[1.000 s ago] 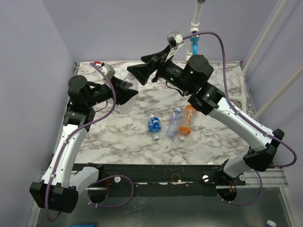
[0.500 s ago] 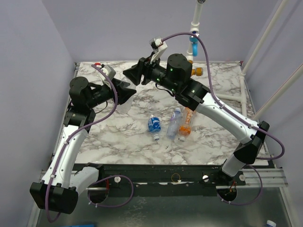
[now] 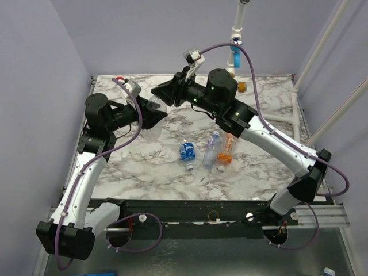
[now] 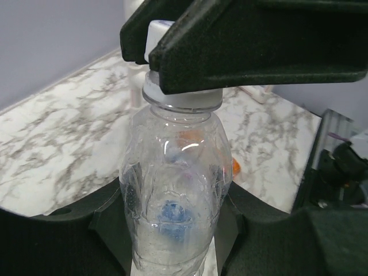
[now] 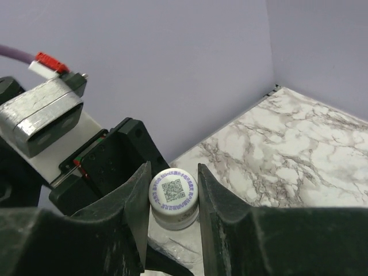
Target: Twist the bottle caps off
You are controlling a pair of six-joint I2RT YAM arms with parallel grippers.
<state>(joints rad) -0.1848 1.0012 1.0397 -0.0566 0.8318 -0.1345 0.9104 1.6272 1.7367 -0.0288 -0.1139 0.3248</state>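
White cap (image 5: 174, 195) of the clear bottle (image 4: 172, 190) sits pinched between right fingers (image 5: 135, 218).

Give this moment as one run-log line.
left gripper: shut on clear bottle | right gripper: shut on bottle cap | cap: on bottle | on table: blue-label bottle, slim bottle, orange bottle

Robot lab cell, marble-patterned table (image 3: 144, 167), plain lilac walls (image 3: 144, 34), white pipe frame (image 3: 322, 40)

A white pipe (image 3: 237, 26) with blue fitting (image 3: 234, 56) stands behind the marble table (image 3: 144, 167).
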